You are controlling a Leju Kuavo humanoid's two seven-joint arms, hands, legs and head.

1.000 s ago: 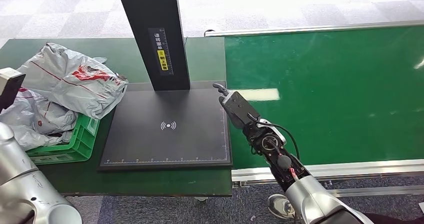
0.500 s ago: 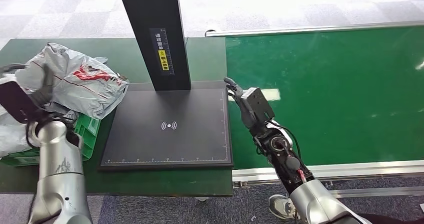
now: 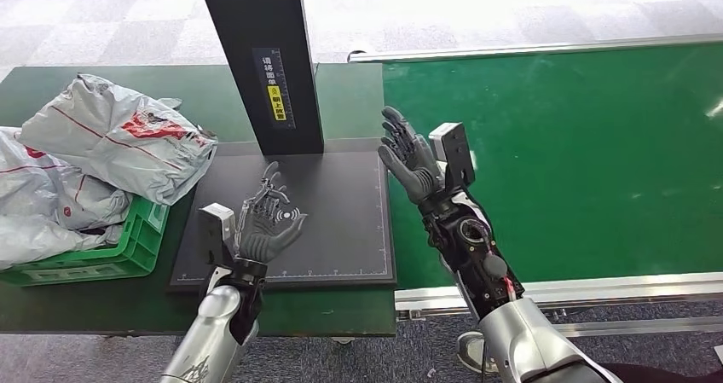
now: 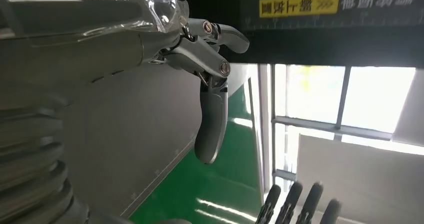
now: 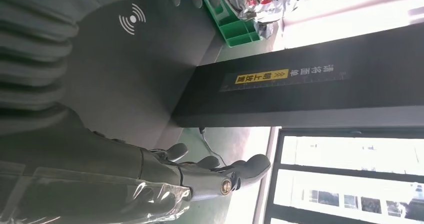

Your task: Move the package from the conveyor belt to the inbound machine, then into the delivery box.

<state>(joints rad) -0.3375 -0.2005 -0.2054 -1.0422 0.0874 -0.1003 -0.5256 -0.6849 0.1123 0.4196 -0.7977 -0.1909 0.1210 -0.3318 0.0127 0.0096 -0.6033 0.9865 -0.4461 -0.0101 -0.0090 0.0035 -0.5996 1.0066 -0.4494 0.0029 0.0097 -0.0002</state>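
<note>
Head view: both hands raised over the inbound machine's black scan pad (image 3: 332, 229), neither holding anything. Left hand (image 3: 266, 225) at roughly 7 o'clock of the pad, palm turned toward the right, fingers spread and slightly curled, hovering above the wireless symbol printed on the pad. Right hand (image 3: 412, 157) at the pad's 3 o'clock edge, palm turned toward the left, fingers spread apart and upright, just beside the seam between the pad and the green conveyor belt (image 3: 580, 161). The belt surface lies to the right of the pad (no package can be made out on the stretch that shows). Packages: grey plastic mailer bags (image 3: 119, 140) piled in and over the green delivery box (image 3: 128, 251), at 9 o'clock of the pad, on the dark green worktop (image 3: 349, 93); the top bag, with a red print, overhangs the crate toward the pad's left edge. The machine's black upright column (image 3: 260, 59), with a yellow label, stands at the pad's 12 o'clock edge. Right wrist view: thumb and fingers (image 5: 240, 171) extended, apart, nothing between them.
</note>
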